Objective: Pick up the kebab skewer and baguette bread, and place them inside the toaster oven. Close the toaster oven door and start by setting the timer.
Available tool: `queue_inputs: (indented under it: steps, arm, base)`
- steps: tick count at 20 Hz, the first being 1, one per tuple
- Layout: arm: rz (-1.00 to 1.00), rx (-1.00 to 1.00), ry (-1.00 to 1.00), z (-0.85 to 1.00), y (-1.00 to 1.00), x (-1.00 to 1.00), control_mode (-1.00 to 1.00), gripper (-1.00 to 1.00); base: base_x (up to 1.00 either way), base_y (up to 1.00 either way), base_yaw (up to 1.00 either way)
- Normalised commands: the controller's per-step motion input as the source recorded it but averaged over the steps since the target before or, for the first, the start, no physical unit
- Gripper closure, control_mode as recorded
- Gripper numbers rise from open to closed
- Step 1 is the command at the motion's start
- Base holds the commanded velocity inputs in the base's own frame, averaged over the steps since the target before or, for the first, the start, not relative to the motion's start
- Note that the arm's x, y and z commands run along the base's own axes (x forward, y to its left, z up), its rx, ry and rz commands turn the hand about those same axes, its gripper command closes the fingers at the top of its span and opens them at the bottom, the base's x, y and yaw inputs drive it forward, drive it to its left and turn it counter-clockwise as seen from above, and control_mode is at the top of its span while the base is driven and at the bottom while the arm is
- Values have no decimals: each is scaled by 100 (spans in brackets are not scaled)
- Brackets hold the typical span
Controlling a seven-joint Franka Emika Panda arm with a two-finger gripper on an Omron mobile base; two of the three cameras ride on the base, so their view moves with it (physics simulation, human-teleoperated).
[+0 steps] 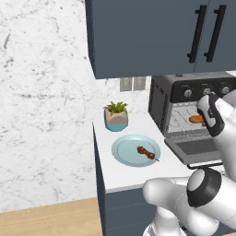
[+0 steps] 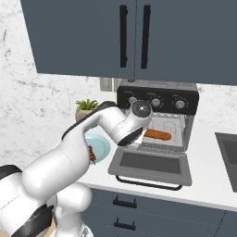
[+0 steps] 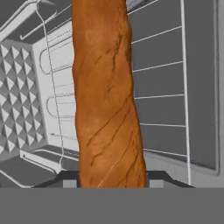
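The baguette bread (image 3: 107,96), a long orange-brown loaf, runs up the hand view from between my gripper's (image 3: 113,181) fingertips, which press its sides; the gripper is shut on it. The loaf (image 2: 158,134) lies over the wire rack (image 3: 162,87) inside the toaster oven (image 2: 157,99), and it also shows through the opening as the baguette (image 1: 197,119). The toaster oven door (image 2: 150,164) hangs open, flat in front of the oven. Left of the oven, the kebab skewer (image 1: 146,152) rests on a pale blue plate (image 1: 124,152) on the counter.
A potted plant (image 1: 116,115) stands behind the plate by the wall. Dark blue upper cabinets (image 1: 152,37) hang just above the oven. A sink (image 2: 229,157) sits to the oven's right. My arm reaches to the oven, to the right of the plate (image 2: 102,146).
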Motion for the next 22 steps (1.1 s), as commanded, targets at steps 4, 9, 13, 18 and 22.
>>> queue_inputs:
  steps: [4, 9, 13, 18, 22]
  arm:
    - [-7, 0, 0, -5, -6, 69, -100, 100]
    - [-1, 0, 4, 0, -39, 43, -100, 100]
    - [0, 0, 1, -22, -25, 32, -100, 100]
    - [0, 0, 0, -24, -7, 32, -100, 100]
    - [0, 0, 0, -10, 0, 22, -100, 100]
  base:
    - [0, 0, 0]
    - [0, 0, 0]
    - [0, 0, 0]
    - [0, 0, 0]
    - [0, 0, 0]
